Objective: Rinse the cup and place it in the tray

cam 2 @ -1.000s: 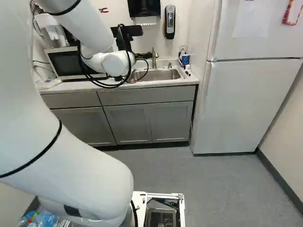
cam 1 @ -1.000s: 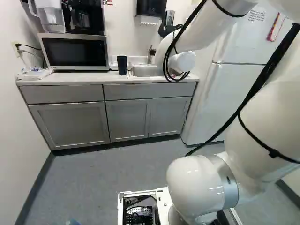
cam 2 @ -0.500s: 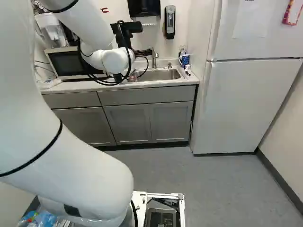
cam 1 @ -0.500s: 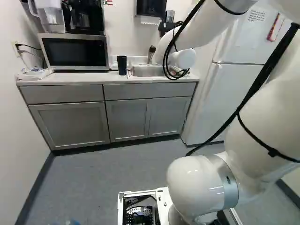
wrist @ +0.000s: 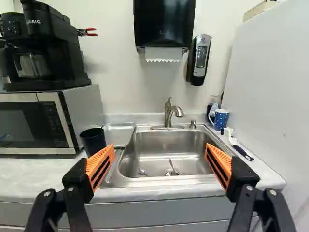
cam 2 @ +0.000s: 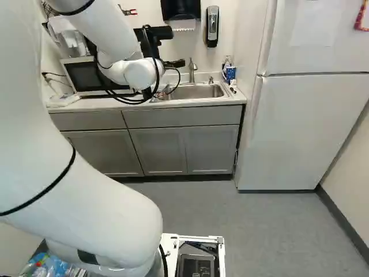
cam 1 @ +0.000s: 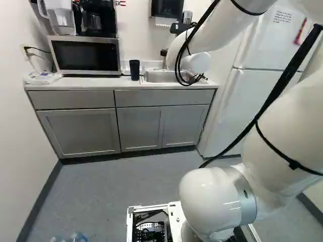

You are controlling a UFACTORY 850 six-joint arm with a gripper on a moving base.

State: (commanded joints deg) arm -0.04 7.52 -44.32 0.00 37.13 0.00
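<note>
In the right base view, my gripper [cam 2: 174, 63] is partly hidden by the wrist, near the counter. In the wrist view the gripper [wrist: 159, 163] stands open, with nothing between its orange pads; the sink lies ahead of it. A dark, empty-looking cup [wrist: 93, 140], also seen as the cup [cam 1: 134, 69] left of the sink in the left base view, stands upright on the counter, beyond one finger. The shallow metal tray [wrist: 126, 128] lies between cup and sink, toward the wall. The steel sink [wrist: 166, 151] has a faucet [wrist: 169, 115] behind it and small utensils in its bowl.
Microwave [wrist: 34, 123] with a coffee maker on top stands beside the cup. Beyond the sink's other side are a blue dotted mug [wrist: 221, 119] and a brush [wrist: 237, 145], near the white fridge [cam 2: 305, 127]. Soap and towel dispensers hang above.
The base has moved slightly: the whole scene has shifted rightward in both base views. Over the last second the wrist has tilted a little against the arm's lowest joint.
</note>
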